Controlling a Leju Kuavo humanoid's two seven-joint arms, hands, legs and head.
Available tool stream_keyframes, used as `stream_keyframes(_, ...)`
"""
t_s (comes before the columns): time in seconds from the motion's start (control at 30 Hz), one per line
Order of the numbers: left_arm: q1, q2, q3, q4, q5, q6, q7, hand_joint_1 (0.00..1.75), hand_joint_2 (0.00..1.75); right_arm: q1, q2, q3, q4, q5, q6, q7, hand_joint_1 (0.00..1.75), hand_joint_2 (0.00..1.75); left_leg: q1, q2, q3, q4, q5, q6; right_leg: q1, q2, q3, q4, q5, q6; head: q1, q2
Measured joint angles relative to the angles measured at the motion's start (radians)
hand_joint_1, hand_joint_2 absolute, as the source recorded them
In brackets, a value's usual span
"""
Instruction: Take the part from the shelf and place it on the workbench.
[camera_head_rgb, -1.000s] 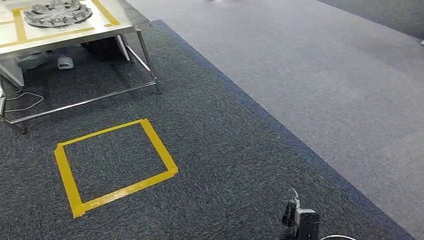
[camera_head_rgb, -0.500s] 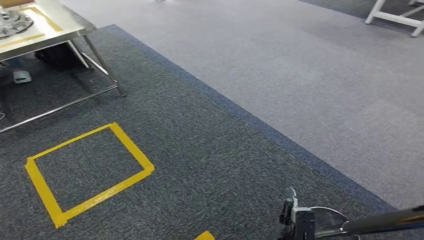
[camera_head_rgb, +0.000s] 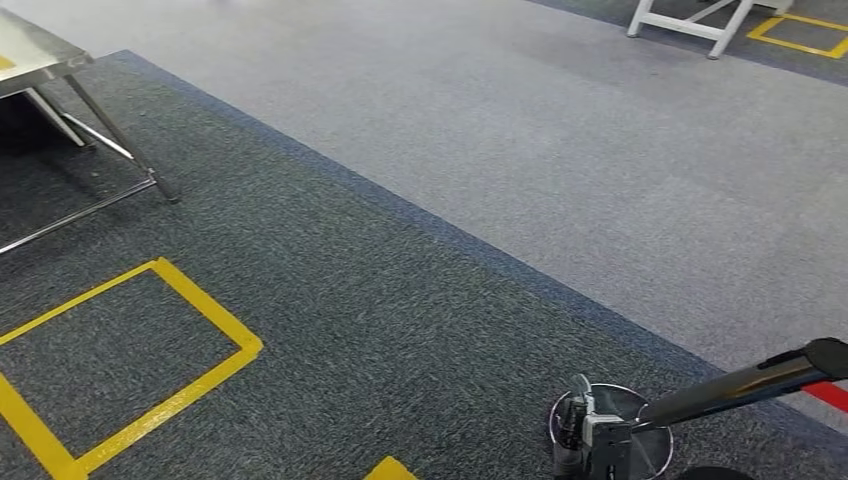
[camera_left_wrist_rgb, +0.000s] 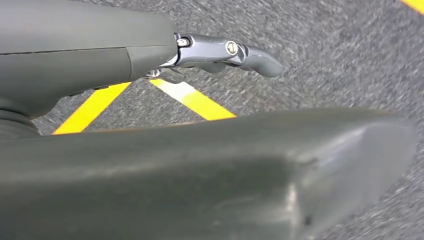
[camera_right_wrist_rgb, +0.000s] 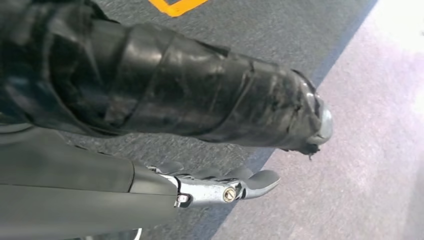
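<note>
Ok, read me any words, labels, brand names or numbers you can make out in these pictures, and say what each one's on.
No readable text in any view.
The yellow tape square on the dark carpet is plain marking, no lettering.
The left hand and right hand carry no legible labels.
</note>
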Motion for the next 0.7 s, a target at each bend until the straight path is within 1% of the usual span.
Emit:
stream_keyframes(0.03,0.001,0.0,0.0,0.0,0.0,0.0,0.0,0.0,0.0,0.002,0.0,0.0,0.001,0.0,0.0,0.0,0.0,0.0,0.0,0.014,-0.002,0.003,-0.001,-0.002,-0.004,-0.004,-0.017,0.034,-0.004,0.006,0.0,0.0)
stream_keyframes(0.07,0.001,-0.001,0.0,0.0,0.0,0.0,0.0,0.0,0.0,0.004,0.0,0.0,0.002,0.0,0.0,0.0,0.0,0.0,0.001,0.027,-0.003,0.006,-0.003,-0.004,-0.008,-0.008,-0.016,0.033,0.01,0.011,0.0,0.0)
stream_keyframes(0.1,0.0,-0.001,0.0,0.0,0.0,0.0,0.0,0.0,0.0,0.006,0.0,-0.001,0.002,0.0,0.0,0.0,0.0,0.0,0.002,0.039,-0.004,0.01,-0.005,-0.007,-0.011,-0.015,0.004,-0.006,0.038,0.015,0.0,0.0)
stream_keyframes(0.13,-0.001,-0.002,0.0,0.0,0.0,0.0,0.0,0.0,0.0,0.006,0.0,-0.001,0.002,0.0,-0.001,0.0,0.0,0.0,0.004,0.05,-0.005,0.015,-0.008,-0.012,-0.013,-0.027,0.04,-0.072,0.071,0.019,0.0,0.0)
stream_keyframes(0.17,-0.002,-0.002,0.0,0.0,0.0,0.0,0.0,0.0,0.0,0.005,0.0,-0.001,0.002,0.0,-0.001,0.0,0.0,0.0,0.004,0.059,-0.006,0.021,-0.012,-0.019,-0.013,-0.043,0.073,-0.135,0.092,0.019,0.0,0.0)
stream_keyframes(0.2,-0.002,-0.002,0.0,0.0,0.0,-0.001,0.0,0.0,0.0,0.003,0.0,0.0,0.003,0.0,-0.001,0.0,0.0,0.0,0.003,0.067,-0.007,0.027,-0.016,-0.026,-0.011,-0.054,0.1,-0.183,0.105,0.014,-0.001,0.0)
stream_keyframes(0.23,-0.003,-0.001,0.0,0.0,0.0,-0.001,0.0,0.0,0.0,0.002,0.0,0.0,0.003,0.0,-0.002,0.0,0.0,0.0,0.002,0.074,-0.007,0.031,-0.018,-0.033,-0.009,-0.06,0.112,-0.208,0.109,0.005,-0.002,0.0)
stream_keyframes(0.27,-0.003,-0.001,0.0,0.0,0.0,-0.002,0.0,0.0,0.0,0.002,0.0,0.0,0.003,0.0,-0.002,0.0,0.0,0.0,0.001,0.08,-0.006,0.033,-0.018,-0.04,-0.006,-0.057,0.111,-0.211,0.108,-0.005,-0.004,0.0)
stream_keyframes(0.33,-0.005,-0.001,0.0,0.0,0.0,-0.004,0.0,0.0,0.0,0.005,0.0,-0.001,0.003,0.0,-0.002,0.0,0.0,0.0,0.004,0.089,-0.005,0.033,-0.018,-0.051,-0.005,-0.04,0.105,-0.213,0.116,-0.023,-0.006,0.0)
stream_keyframes(0.37,-0.006,-0.001,0.0,0.0,0.0,-0.005,0.0,0.0,0.0,0.006,0.0,-0.001,0.003,0.0,-0.002,0.0,0.0,0.0,0.006,0.081,-0.008,0.042,-0.028,-0.057,-0.006,-0.033,0.103,-0.215,0.12,-0.03,-0.007,0.0)
stream_keyframes(0.4,-0.006,-0.001,0.0,0.0,0.0,-0.005,0.0,0.0,0.0,0.006,-0.001,-0.001,0.003,0.0,-0.002,0.0,0.0,0.0,0.008,0.064,-0.018,0.068,-0.052,-0.061,-0.008,-0.026,0.103,-0.216,0.125,-0.037,-0.009,0.0)
stream_keyframes(0.43,-0.006,-0.001,0.0,0.0,0.0,-0.006,0.0,0.0,0.0,0.005,0.0,0.0,0.003,0.0,-0.002,0.0,0.0,0.0,0.01,0.041,-0.038,0.118,-0.087,-0.065,-0.009,-0.018,0.101,-0.217,0.129,-0.044,-0.012,0.0)
stream_keyframes(0.47,-0.005,-0.002,0.0,0.0,0.0,-0.006,0.0,0.0,0.0,0.005,0.0,0.0,0.003,0.0,-0.002,0.0,0.0,0.0,0.011,0.019,-0.066,0.188,-0.128,-0.067,-0.009,-0.009,0.096,-0.217,0.133,-0.048,-0.015,0.0)
stream_keyframes(0.5,-0.004,-0.002,0.0,0.0,-0.001,-0.006,0.0,0.0,0.0,0.005,0.0,0.0,0.003,0.0,-0.003,0.0,0.0,0.0,0.011,0.006,-0.095,0.26,-0.162,-0.068,-0.007,0.001,0.092,-0.216,0.136,-0.051,-0.016,0.0)
stream_keyframes(0.53,-0.002,-0.002,0.0,0.0,-0.001,-0.006,0.0,0.0,0.0,0.006,0.0,0.0,0.004,0.001,-0.004,0.0,0.0,0.0,0.011,0.0,-0.116,0.314,-0.18,-0.067,-0.006,0.012,0.088,-0.216,0.139,-0.052,-0.017,0.0)
stream_keyframes(0.57,0.0,-0.002,0.0,0.0,-0.001,-0.006,0.0,0.0,0.0,0.006,0.0,0.0,0.006,0.001,-0.005,0.0,0.0,0.0,0.011,-0.002,-0.12,0.33,-0.175,-0.064,-0.004,0.025,0.086,-0.215,0.141,-0.052,-0.017,0.0)
stream_keyframes(0.6,0.0,-0.002,0.0,0.0,-0.002,-0.006,0.0,0.0,0.0,0.006,0.0,0.001,0.009,0.002,-0.007,0.0,0.0,0.0,0.011,-0.006,-0.105,0.301,-0.149,-0.061,-0.003,0.037,0.085,-0.215,0.142,-0.051,-0.017,0.0)
stream_keyframes(0.63,0.0,-0.001,0.0,0.0,-0.002,-0.006,0.0,0.0,0.0,0.005,-0.001,0.002,0.013,0.002,-0.008,0.0,0.0,0.0,0.011,-0.015,-0.075,0.238,-0.111,-0.055,-0.002,0.05,0.086,-0.215,0.144,-0.05,-0.017,0.0)
stream_keyframes(0.67,-0.001,0.0,0.0,0.0,-0.002,-0.006,0.0,0.0,0.0,0.003,-0.001,0.005,0.02,0.003,-0.008,0.0,0.0,0.0,0.011,-0.039,-0.04,0.163,-0.075,-0.049,-0.002,0.061,0.085,-0.214,0.146,-0.048,-0.017,0.0)
stream_keyframes(0.7,-0.001,0.001,0.001,0.0,-0.003,-0.008,0.0,0.0,0.0,-0.002,-0.001,0.008,0.029,0.006,-0.008,0.0,0.0,0.0,0.012,-0.063,-0.012,0.098,-0.05,-0.042,-0.002,0.073,0.082,-0.213,0.148,-0.044,-0.016,0.0)
